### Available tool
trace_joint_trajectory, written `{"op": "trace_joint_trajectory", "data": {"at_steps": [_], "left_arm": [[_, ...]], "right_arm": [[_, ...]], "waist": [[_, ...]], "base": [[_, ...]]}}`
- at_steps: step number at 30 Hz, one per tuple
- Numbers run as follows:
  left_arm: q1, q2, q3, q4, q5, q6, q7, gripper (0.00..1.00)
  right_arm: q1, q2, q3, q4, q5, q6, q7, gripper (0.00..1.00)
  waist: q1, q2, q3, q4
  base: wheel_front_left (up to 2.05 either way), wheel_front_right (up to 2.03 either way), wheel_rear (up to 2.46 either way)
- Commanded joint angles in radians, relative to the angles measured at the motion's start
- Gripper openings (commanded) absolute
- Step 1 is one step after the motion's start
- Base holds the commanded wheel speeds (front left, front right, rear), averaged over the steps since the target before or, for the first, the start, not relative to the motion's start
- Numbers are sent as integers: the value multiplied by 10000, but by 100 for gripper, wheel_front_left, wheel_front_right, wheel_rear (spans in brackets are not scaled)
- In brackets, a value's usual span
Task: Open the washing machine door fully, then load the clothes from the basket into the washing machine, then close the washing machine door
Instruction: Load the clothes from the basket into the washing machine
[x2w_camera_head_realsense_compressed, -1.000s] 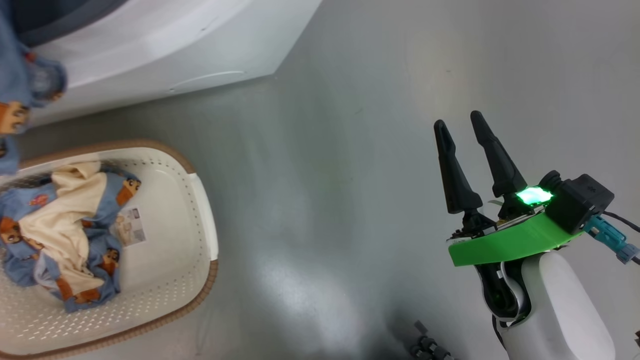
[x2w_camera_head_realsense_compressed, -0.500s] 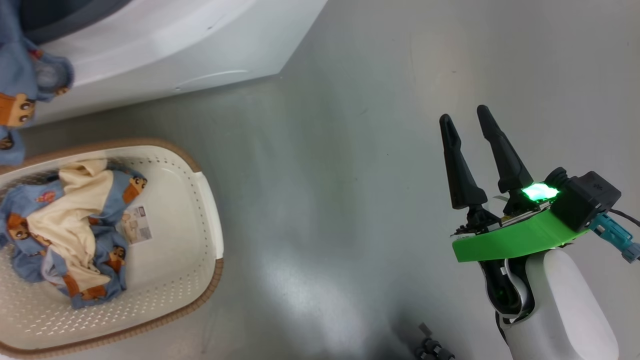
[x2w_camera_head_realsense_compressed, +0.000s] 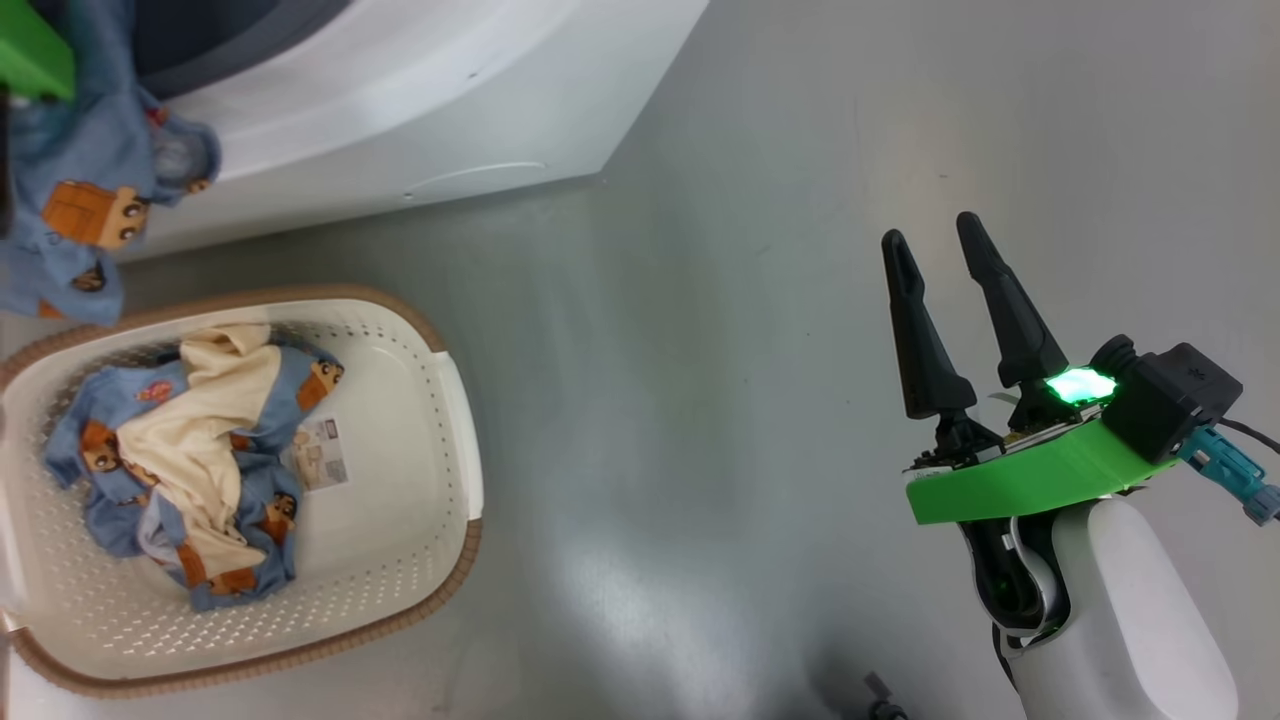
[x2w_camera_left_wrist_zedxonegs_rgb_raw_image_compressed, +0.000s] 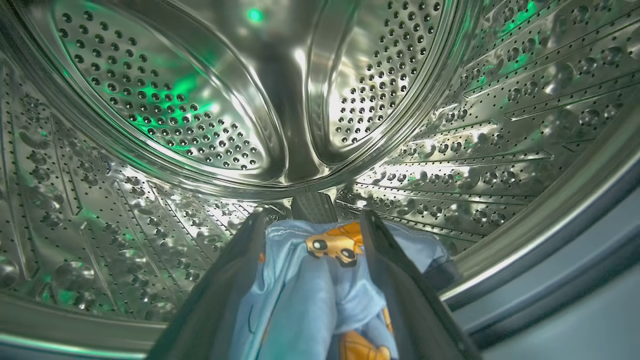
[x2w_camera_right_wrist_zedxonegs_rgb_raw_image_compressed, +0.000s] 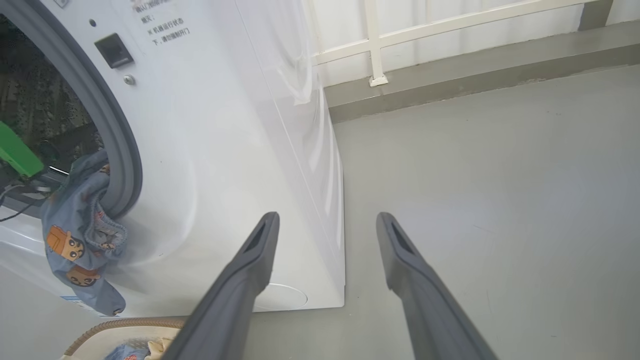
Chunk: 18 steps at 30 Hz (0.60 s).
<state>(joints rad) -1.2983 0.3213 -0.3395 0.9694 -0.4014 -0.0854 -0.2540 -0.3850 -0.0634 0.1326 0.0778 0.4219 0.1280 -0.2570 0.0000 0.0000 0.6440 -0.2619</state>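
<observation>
My left gripper is inside the steel drum of the washing machine. Its jaws stand open, and a light blue bear-print garment lies loosely between the fingers. The same garment hangs out over the grey gasket and down the machine's front. More clothes, blue and cream, lie in the basket on the floor below. My right gripper hovers open and empty over bare floor, far right of the basket. The washing machine door is out of view.
Grey floor stretches between the basket and my right arm. In the right wrist view the machine's white side meets a low wall ledge with a white railing behind it.
The head camera has shifted, so the basket and machine sit further right in its view. A green part of my left wrist now shows at the top left corner. The right gripper rose slightly.
</observation>
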Motion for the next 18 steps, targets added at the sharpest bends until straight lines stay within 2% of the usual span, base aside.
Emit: {"op": "trace_joint_trajectory", "data": {"at_steps": [1,12,18], "left_arm": [[114,491,156,-300,21,-81,-77,100],[1942,661,600,-2231,-323,-243,-78,100],[3571,753,1093,-3976,-310,19,-78,100]], "right_arm": [[203,-13,189,-191,-94,27,-48,100],[242,-199,106,-213,-51,27,-48,100],[179,-272,185,-252,-99,27,-48,100]], "waist": [[0,0,-79,60],[0,0,-344,348],[0,0,-395,553]], "base": [[0,0,0],[0,0,0],[0,0,0]]}}
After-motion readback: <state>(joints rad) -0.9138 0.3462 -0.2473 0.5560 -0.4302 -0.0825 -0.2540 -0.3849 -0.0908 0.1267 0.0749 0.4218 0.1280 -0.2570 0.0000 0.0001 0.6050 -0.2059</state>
